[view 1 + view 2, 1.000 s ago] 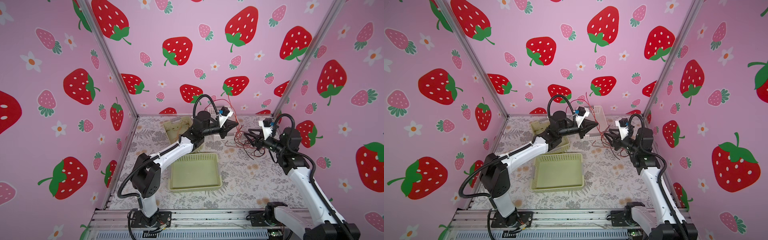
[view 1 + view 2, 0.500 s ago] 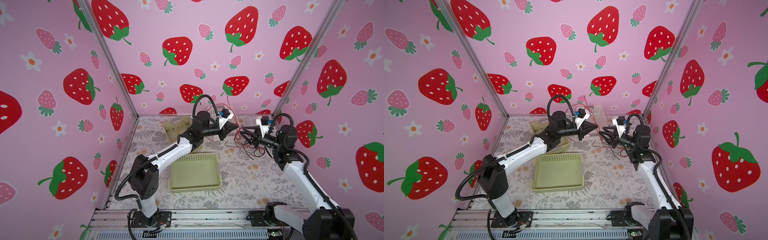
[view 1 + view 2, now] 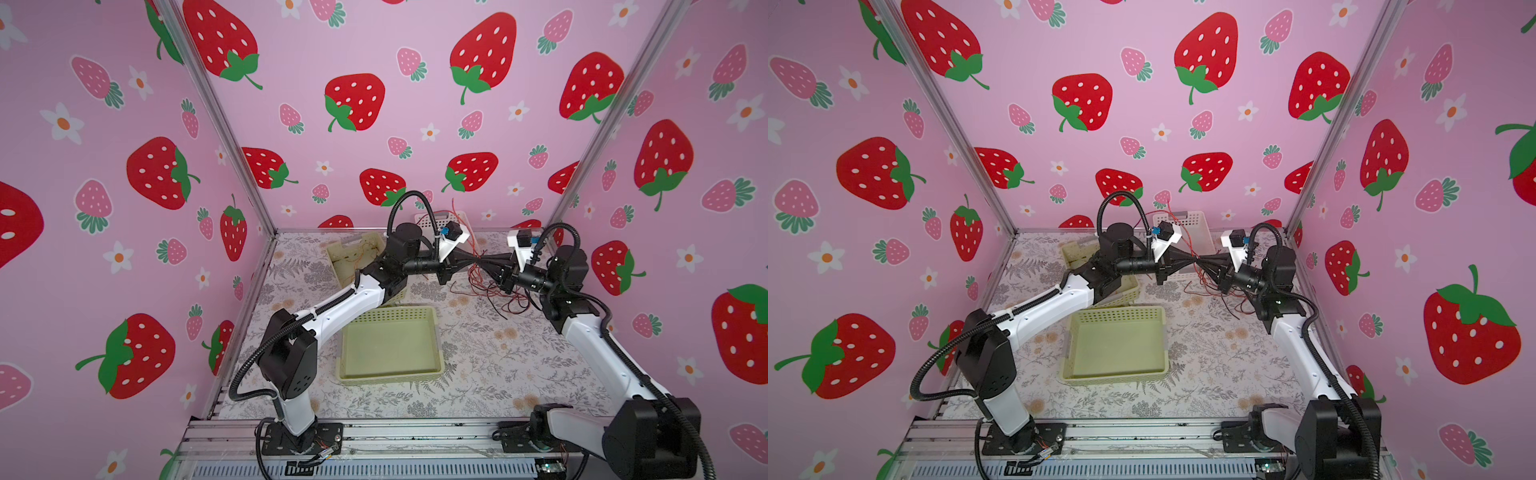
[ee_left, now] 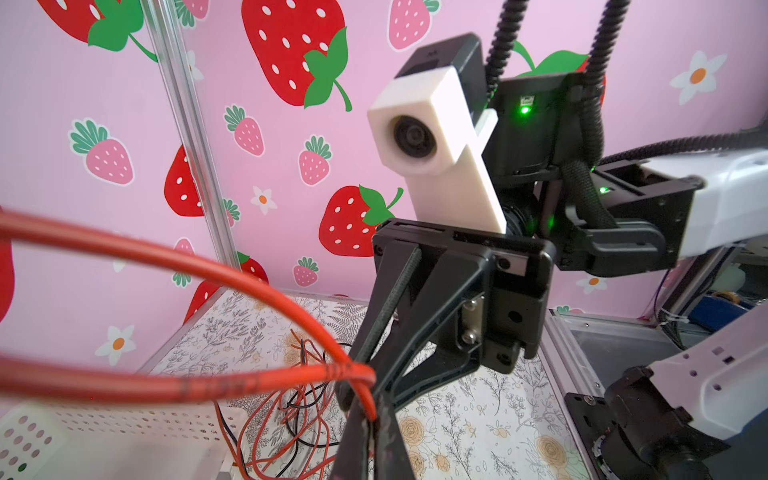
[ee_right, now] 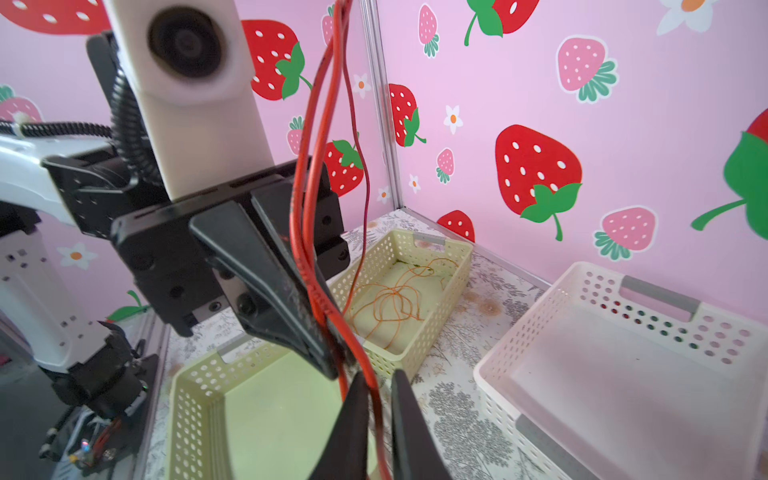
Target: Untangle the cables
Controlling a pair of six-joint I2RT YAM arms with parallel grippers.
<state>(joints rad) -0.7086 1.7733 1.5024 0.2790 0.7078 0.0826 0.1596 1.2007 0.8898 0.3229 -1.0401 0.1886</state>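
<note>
My two grippers meet tip to tip above the back of the table in both top views. The left gripper (image 3: 473, 258) (image 4: 368, 419) is shut on a red cable (image 4: 249, 270), which loops out of its tips. The right gripper (image 3: 485, 262) (image 5: 380, 390) has its jaws nearly together with that red cable (image 5: 316, 166) running between them. Below them, a tangle of red and black cables (image 3: 498, 291) (image 3: 1221, 286) (image 4: 291, 415) lies on the floral table. An orange cable (image 5: 395, 303) lies coiled in a cream basket (image 3: 338, 249).
A shallow green basket (image 3: 390, 380) (image 5: 195, 374) sits at the front centre. A white perforated basket (image 3: 1183, 218) (image 5: 648, 286) stands at the back wall with a red strand over its rim. Pink walls enclose three sides.
The right gripper has moved left to the left gripper's tips and closed its jaws round the red cable. The left gripper stayed shut and barely shifted.
</note>
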